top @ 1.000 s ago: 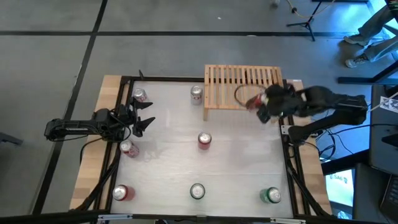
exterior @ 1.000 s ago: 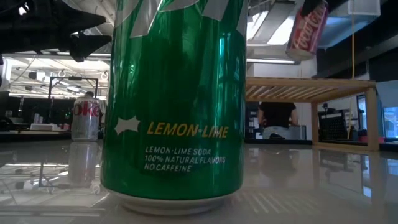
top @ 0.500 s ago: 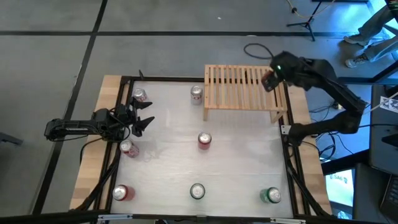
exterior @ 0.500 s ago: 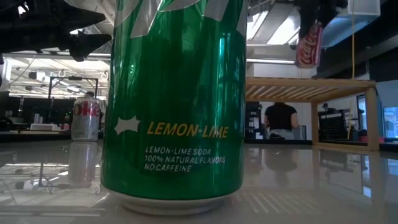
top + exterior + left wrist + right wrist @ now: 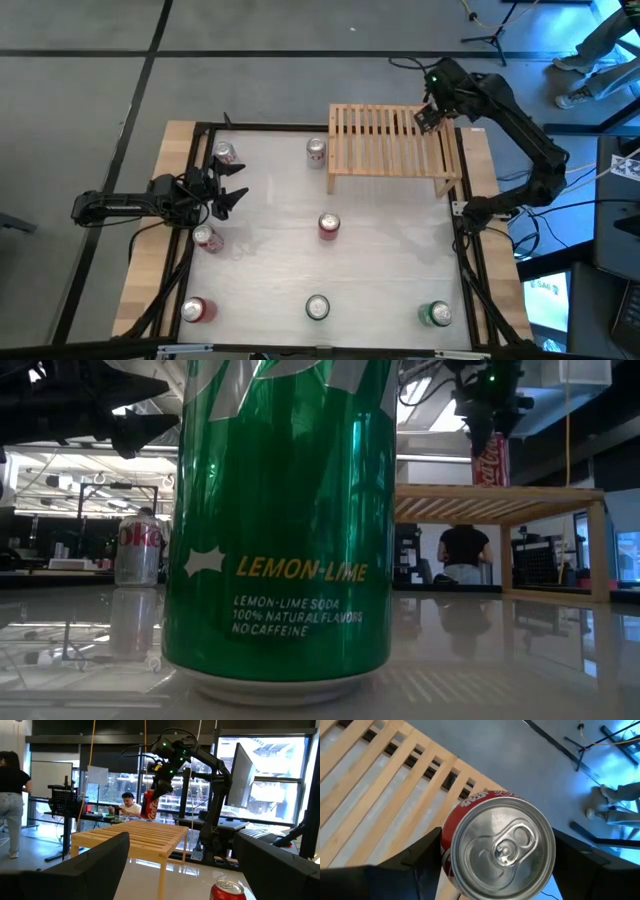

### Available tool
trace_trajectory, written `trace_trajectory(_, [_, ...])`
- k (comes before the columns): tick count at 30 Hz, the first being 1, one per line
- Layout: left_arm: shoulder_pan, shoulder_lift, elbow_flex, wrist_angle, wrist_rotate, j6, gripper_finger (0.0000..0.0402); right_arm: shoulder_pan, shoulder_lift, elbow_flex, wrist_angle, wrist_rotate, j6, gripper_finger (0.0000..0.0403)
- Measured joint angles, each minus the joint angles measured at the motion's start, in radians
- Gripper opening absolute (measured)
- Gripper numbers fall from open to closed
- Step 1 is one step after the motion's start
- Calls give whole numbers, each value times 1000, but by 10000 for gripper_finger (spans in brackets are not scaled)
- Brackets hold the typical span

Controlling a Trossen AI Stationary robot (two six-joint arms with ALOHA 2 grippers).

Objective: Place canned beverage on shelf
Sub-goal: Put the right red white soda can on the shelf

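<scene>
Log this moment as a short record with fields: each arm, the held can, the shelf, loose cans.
right gripper: shut on red cola can, over the shelf's far right corner
red cola can: upright, at the shelf top
shelf: no can standing free on it
left gripper: jaws open, idle at table's left edge
loose cans: seven on table, including green can

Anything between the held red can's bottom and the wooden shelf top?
Nothing visible. In the low view the red cola can, gripped by the right hand, stands upright at the light-wood slatted shelf top; whether it touches is unclear.
</scene>
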Motion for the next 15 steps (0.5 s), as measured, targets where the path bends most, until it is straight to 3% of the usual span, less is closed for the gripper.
trace_trajectory(15, [0,0,0,0,1,0,347,-164,3,0,42,-134,-104,287])
